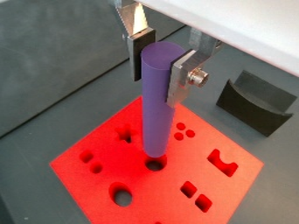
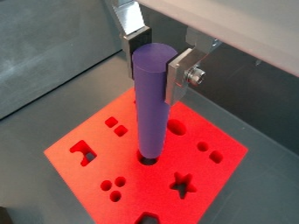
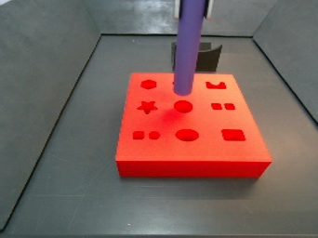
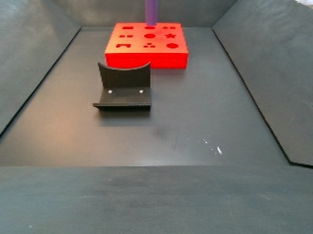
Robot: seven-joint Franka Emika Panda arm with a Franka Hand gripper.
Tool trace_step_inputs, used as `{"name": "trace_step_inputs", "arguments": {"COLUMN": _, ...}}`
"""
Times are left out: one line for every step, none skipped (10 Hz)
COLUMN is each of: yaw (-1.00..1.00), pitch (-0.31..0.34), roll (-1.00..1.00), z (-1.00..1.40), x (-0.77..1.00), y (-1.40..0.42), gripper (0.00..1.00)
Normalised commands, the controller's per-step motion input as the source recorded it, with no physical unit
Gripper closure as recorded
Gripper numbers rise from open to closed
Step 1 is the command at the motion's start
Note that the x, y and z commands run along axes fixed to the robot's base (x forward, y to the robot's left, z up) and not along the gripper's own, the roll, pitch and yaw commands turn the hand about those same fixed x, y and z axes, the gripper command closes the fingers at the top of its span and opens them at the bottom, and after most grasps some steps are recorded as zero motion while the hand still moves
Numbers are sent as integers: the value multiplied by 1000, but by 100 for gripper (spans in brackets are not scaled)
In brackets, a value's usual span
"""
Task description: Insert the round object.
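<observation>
Insertion is underway: my gripper (image 1: 163, 54), jaws clamped on the long smooth purple cylinder peg (image 1: 156, 105), holds it upright with its tip still in the air above a round hole in the flat red plastic block (image 1: 107, 140), so I judge a straight push down comes next.

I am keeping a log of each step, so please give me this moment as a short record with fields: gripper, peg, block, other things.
gripper: gripper above the red block, jaws shut on the upper part of the purple peg
peg: purple peg upright, its lower end in the air above a round hole in the block, not yet in it
block: red block on the dark floor, with many cut-out holes of different shapes
other things: fixture standing on the floor apart from the block
</observation>
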Motion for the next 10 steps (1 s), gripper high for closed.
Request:
{"name": "trace_step_inputs", "arguments": {"yaw": 0, "pitch": -11, "roll": 164, "z": -354, "x": 466, "y": -51, "gripper": 100}}
{"name": "trace_step_inputs", "arguments": {"yaw": 0, "pitch": -29, "roll": 51, "z": -297, "x": 369, "y": -37, "gripper": 100}}
{"name": "trace_step_inputs", "arguments": {"yaw": 0, "pitch": -11, "roll": 9, "z": -203, "x": 146, "y": -17, "gripper": 100}}
{"name": "trace_step_inputs", "arguments": {"yaw": -29, "pitch": 0, "roll": 14, "z": -160, "x": 0, "y": 0, "gripper": 100}}
{"name": "trace_step_inputs", "arguments": {"yaw": 0, "pitch": -13, "roll": 1, "z": -180, "x": 20, "y": 0, "gripper": 100}}
{"name": "trace_step_inputs", "arguments": {"yaw": 0, "pitch": -17, "roll": 10, "z": -211, "x": 0, "y": 0, "gripper": 100}}
{"name": "trace_step_inputs", "arguments": {"yaw": -57, "pitch": -16, "roll": 6, "z": -214, "x": 0, "y": 0, "gripper": 100}}
{"name": "trace_step_inputs", "arguments": {"yaw": -43, "pitch": -41, "roll": 0, "z": -229, "x": 0, "y": 0, "gripper": 100}}
{"name": "trace_step_inputs", "arguments": {"yaw": -17, "pitch": -44, "roll": 0, "z": -231, "x": 0, "y": -20, "gripper": 100}}
{"name": "trace_step_inputs", "arguments": {"yaw": -34, "pitch": -36, "roll": 0, "z": -223, "x": 0, "y": -14, "gripper": 100}}
